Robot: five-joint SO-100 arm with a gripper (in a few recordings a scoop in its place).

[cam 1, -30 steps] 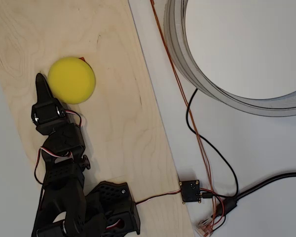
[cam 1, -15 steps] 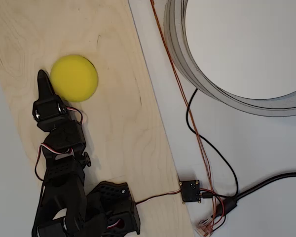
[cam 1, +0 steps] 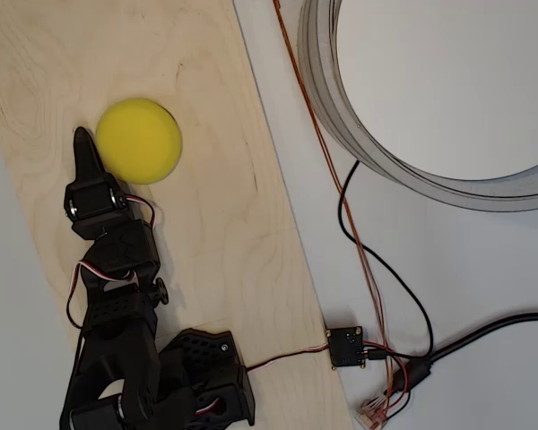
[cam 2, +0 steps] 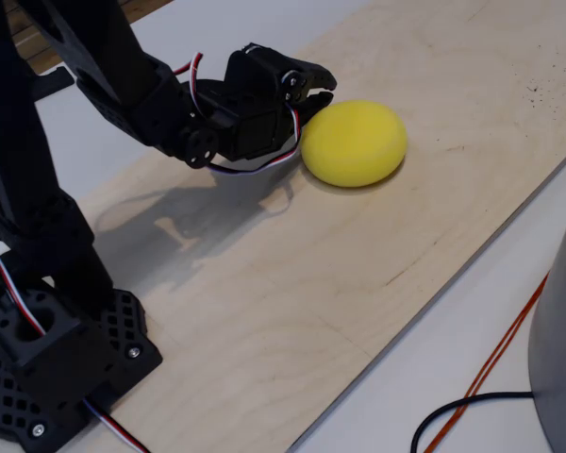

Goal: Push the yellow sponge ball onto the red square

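Beside the gripper [cam 2: 313, 87] — jaws closed — the yellow sponge ball [cam 1: 139, 141].

Yellow sponge ball [cam 1: 140, 141]: bright yellow, matte foam, round from above, slightly squashed oval in fixed view [cam 2: 355, 142]. Sits upper left of frame in overhead view, upper centre in fixed view, resting on pale surface. Red square: can't tell where it is.
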